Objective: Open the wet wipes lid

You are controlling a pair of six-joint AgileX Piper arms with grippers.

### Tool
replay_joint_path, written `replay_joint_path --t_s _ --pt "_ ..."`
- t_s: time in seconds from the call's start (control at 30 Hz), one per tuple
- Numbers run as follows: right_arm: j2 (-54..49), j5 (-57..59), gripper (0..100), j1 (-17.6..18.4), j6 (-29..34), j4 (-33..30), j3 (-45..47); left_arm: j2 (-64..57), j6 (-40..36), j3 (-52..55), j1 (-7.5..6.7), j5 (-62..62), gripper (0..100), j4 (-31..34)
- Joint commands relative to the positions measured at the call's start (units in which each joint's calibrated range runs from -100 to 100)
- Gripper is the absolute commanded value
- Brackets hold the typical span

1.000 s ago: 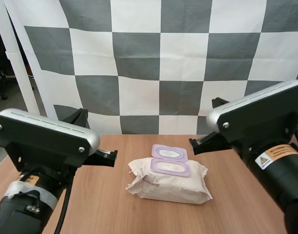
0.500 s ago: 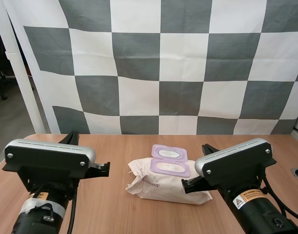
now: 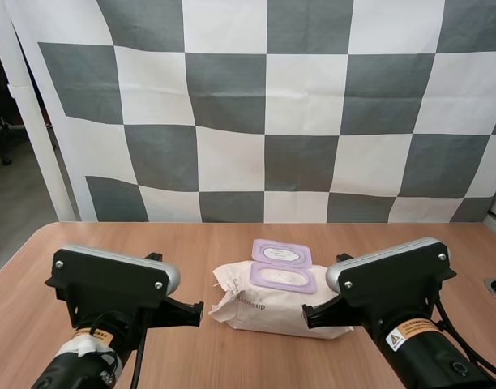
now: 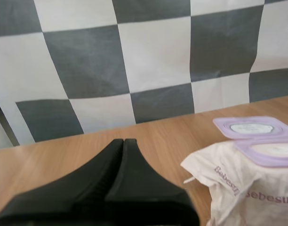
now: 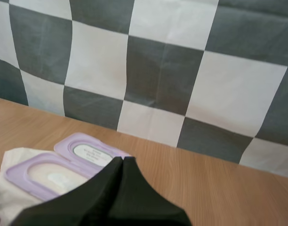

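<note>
Left claw [image 3: 193,313] and right claw [image 3: 310,311] are both sitting closed, gripping nothing.
Each claw's fingers are lying together as one dark wedge, low in the frame to either side of centre. The wet wipes pack [image 3: 268,304] is lying on the counter [image 3: 191,243] at lower centre between them, just beside both tips, with its purple lid [image 3: 281,254] lying flipped open at the pack's far edge.

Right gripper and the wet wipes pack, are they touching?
Cannot tell. In the high view the right gripper overlaps the pack; in the right wrist view its shut fingers hide where they might meet.
</note>
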Motion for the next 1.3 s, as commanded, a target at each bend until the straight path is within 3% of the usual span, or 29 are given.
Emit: replay_joint_path --t_s 0.0,0.13,0.3,1.27 --pt "0.0 4.4 0 -0.4 0.6 -0.2 0.0 0.0 -42.5 0.0 -0.17 5.4 0 38.9" --pt "0.0 15.2 0 -0.8 3.4 -2.2 0.0 0.0 -44.9 0.0 -0.52 7.4 0 40.1" --pt "0.0 17.0 0 -1.8 8.4 -6.2 0.0 0.0 -46.6 0.0 -1.02 7.7 0 40.1" --pt "0.0 17.0 0 -1.8 8.4 -6.9 0.0 0.0 -46.6 0.0 -1.09 6.6 0 40.1"
